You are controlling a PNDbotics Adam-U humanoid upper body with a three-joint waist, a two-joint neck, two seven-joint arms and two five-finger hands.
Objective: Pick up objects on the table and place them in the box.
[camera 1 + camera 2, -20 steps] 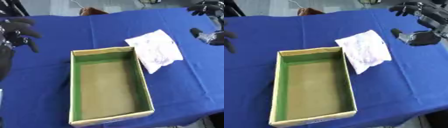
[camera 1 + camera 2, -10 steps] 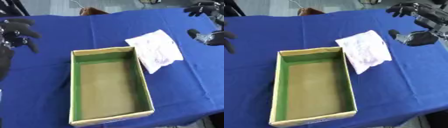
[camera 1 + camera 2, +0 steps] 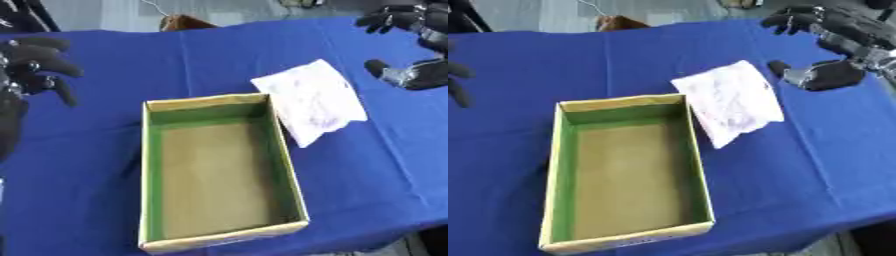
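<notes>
A white crumpled packet (image 3: 312,100) lies flat on the blue table, touching the upper right corner of the open cardboard box (image 3: 291,172), which has green inner walls and holds nothing. My right hand (image 3: 833,45) hovers at the upper right, just right of the packet, fingers spread and thumb apart, holding nothing. At the left edge my left hand (image 3: 31,67) hangs above the cloth with relaxed, slightly curled fingers and nothing in it.
The blue cloth (image 3: 105,125) covers the whole table; its front edge runs along the bottom right. A brown thing (image 3: 182,22) shows past the far edge. Bare cloth lies left of the box and right of the packet.
My right hand has drifted slightly left and down toward the packet. The packet, box and left hand have stayed put.
</notes>
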